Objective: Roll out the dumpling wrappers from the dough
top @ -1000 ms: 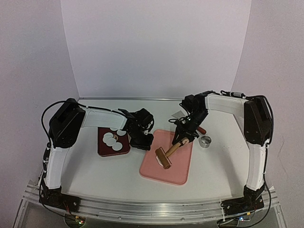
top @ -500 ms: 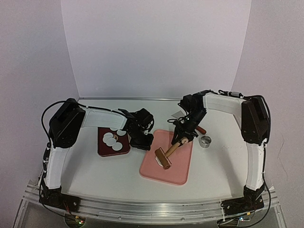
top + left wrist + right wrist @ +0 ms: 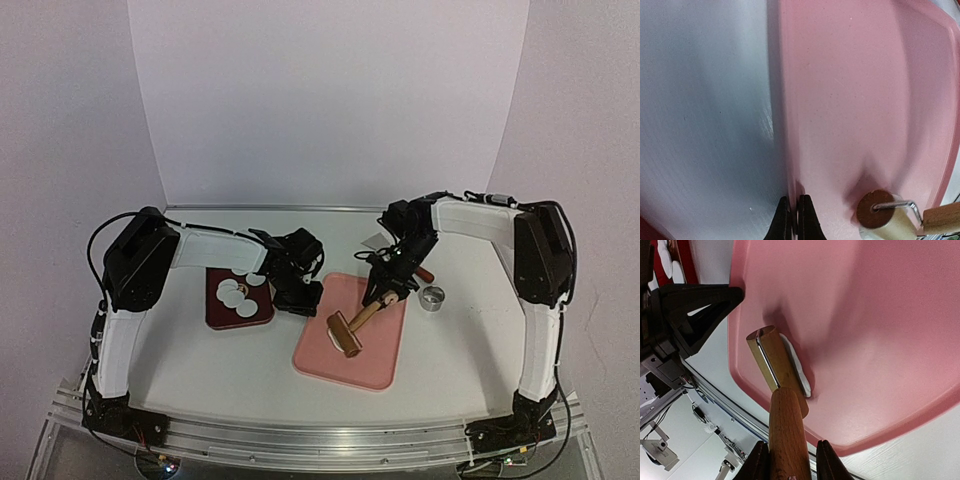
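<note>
Two grips carry most of the risk. The left gripper (image 3: 794, 223) has its fingers drawn together on the board (image 3: 850, 100) at its rim, a thin pinch right at the edge. The right gripper (image 3: 789, 461) is clamped on the handle (image 3: 787, 425) of the roller (image 3: 771, 360), which lies across the board's left part. The dough (image 3: 796, 369) sits on the board beneath the roller, showing only as a white sliver along one side of the barrel in the right wrist view; from above too a sliver shows. If the stroke presses hard this close to the rim, the board could slide or tip out of that slim pinch, and the roller would skid off the dough. The handle is held well back from the barrel and at a slant, so it may twist in the jaws or load one end more, leaving the dough thick on one side. Soft dough may also stick to the barrel and lift or wrap round it instead of spreading. The roller's end lies near the left gripper, so a stroke toward it could knock the two together. The wrappers (image 3: 237, 293) lie on the plate (image 3: 224, 318) just beyond the left gripper, and a jolted arm could scatter them. The cutter (image 3: 432, 298) stands apart, right of the board.
</note>
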Robot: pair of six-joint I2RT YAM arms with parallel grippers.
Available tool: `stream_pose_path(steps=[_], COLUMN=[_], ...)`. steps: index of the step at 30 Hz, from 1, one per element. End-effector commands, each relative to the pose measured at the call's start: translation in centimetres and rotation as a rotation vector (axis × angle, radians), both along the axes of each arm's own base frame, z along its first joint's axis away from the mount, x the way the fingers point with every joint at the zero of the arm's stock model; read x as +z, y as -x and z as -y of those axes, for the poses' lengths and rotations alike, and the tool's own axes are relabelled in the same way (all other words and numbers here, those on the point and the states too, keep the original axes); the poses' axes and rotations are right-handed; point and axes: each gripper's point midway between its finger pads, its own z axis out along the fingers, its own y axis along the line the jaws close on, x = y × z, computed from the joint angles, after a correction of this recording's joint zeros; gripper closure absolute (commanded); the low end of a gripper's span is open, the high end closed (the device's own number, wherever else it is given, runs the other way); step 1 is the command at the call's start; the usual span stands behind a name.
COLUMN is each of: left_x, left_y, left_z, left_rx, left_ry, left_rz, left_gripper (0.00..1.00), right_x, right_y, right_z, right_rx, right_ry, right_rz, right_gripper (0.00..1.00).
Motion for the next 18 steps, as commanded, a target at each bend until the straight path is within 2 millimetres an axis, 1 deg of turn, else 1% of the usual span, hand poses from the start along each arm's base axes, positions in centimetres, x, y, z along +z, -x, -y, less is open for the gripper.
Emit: stream_pose_path(steps=[1,5,8,10,15,16,18], left_x=[0.4,0.6,0.5,0.5,0.7,0.7,0.7], left_y=[-0.5,-0.5,-0.3,-0.3,-0.3,-0.3,-0.3], left_z=[0.3,0.2,0.1,0.1,0.1,0.1,0.0], left_rx=[0.011,0.014,0.013,0.015,0.018,0.019,0.022], left_ry=[0.014,0.013,0.012,0.014,0.018,0.019,0.02], left_rz=[0.023,0.027,0.026,0.025,0.027,0.027,0.026], left_gripper=[1.0,1.0,1.0,1.0,1.0,1.0,1.0], right_x=[-7.7,-8.1,-8.5,-8.8,-10.2,-10.4,-10.5], right_y=[1.1,1.8,2.1,2.5,4.3,4.4,4.4], right_z=[11.8,12.0,11.5,10.6,7.5,7.2,7.3], right_rx=[0.05,0.054,0.061,0.084,0.158,0.168,0.174], right_ry=[0.594,0.591,0.576,0.568,0.558,0.561,0.572], right_rz=[-0.01,-0.03,-0.038,-0.041,-0.061,-0.06,-0.055], right_gripper=[1.0,1.0,1.0,1.0,1.0,1.0,1.0])
